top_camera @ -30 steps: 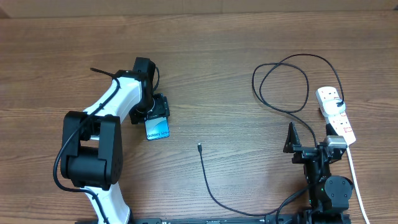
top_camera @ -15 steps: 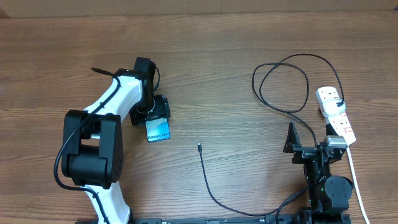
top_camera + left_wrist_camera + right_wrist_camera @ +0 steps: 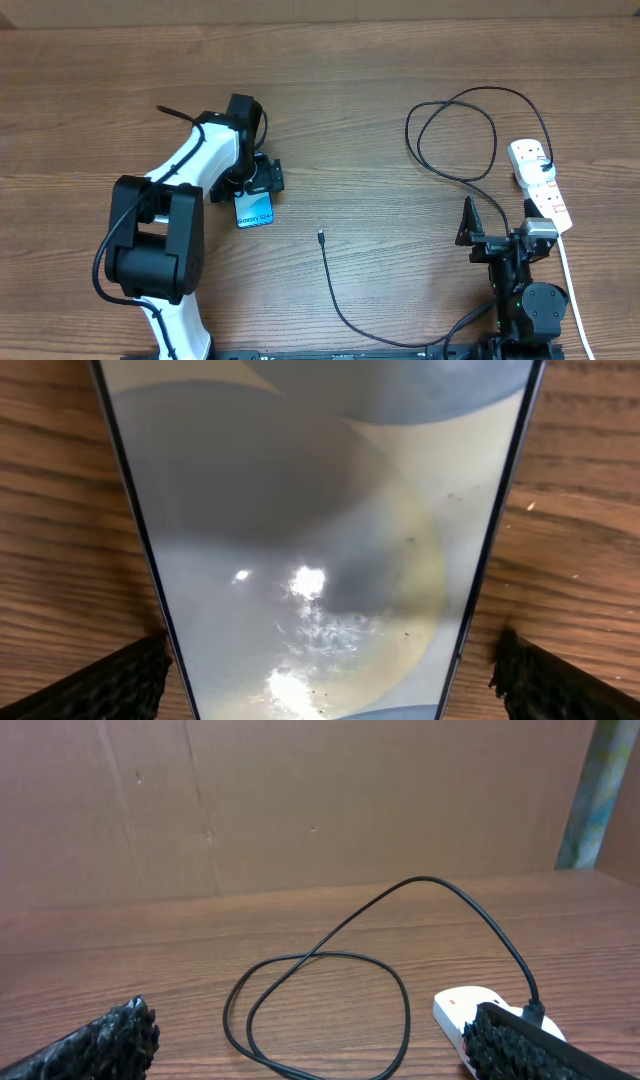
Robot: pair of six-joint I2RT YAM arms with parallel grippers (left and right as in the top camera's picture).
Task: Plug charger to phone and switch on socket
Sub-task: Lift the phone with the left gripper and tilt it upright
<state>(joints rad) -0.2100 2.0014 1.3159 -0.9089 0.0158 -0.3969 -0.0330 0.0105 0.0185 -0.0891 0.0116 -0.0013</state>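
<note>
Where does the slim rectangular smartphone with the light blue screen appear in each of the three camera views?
Overhead: the slim rectangular smartphone with a light blue screen lies left of centre.
Left wrist: the phone fills the middle of the picture, top to bottom.
Right wrist: not in it.
Shared landmark: the brown wooden table shows in all three views.

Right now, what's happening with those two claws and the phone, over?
Left gripper open, straddling phone. Right gripper open, empty, beside socket. Free end of charger lies apart from phone, unplugged. Nothing between them.
</note>
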